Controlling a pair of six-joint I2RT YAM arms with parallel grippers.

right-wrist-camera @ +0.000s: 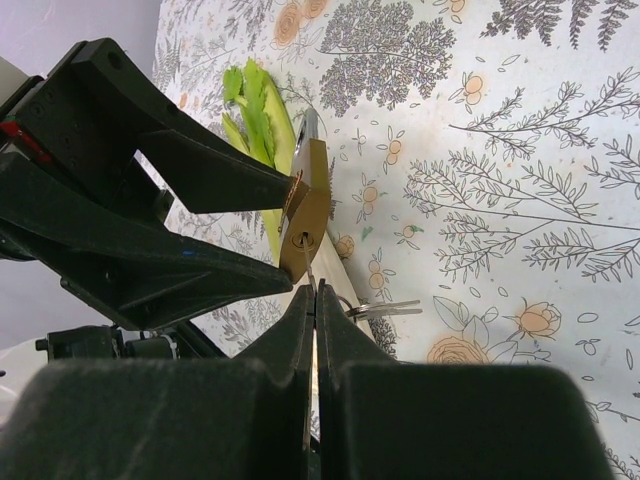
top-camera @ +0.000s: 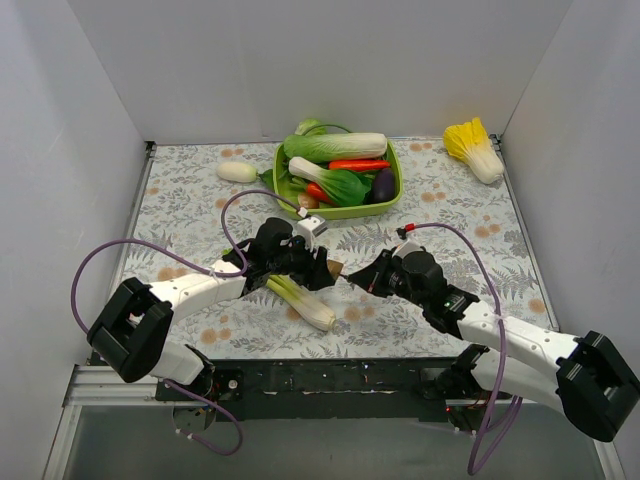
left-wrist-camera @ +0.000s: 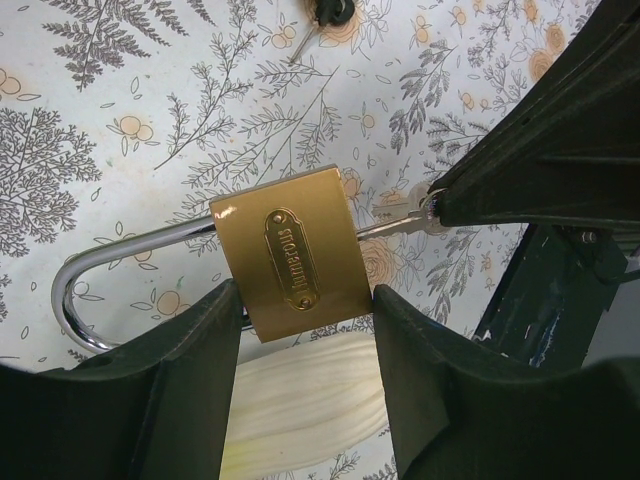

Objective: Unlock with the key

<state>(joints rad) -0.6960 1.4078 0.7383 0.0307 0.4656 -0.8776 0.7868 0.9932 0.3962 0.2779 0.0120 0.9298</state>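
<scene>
My left gripper (left-wrist-camera: 300, 325) is shut on a brass padlock (left-wrist-camera: 295, 255), gripping its body sides well above the table; the silver shackle (left-wrist-camera: 80, 290) sticks out to the left. My right gripper (right-wrist-camera: 313, 292) is shut on a silver key (right-wrist-camera: 309, 265) whose blade sits in the padlock's keyhole (right-wrist-camera: 303, 240). Spare silver keys (right-wrist-camera: 385, 308) hang from its ring. A tiny key with a black head (left-wrist-camera: 322, 12) lies on the table beyond the padlock. In the top view both grippers, left (top-camera: 318, 268) and right (top-camera: 358, 276), meet at the table's middle.
A pale green-leafed vegetable (top-camera: 302, 301) lies right under the padlock. A green bowl (top-camera: 395, 185) full of vegetables stands behind. A white radish (top-camera: 237, 171) lies at the back left and a yellow cabbage (top-camera: 475, 150) at the back right. Grey walls surround the table.
</scene>
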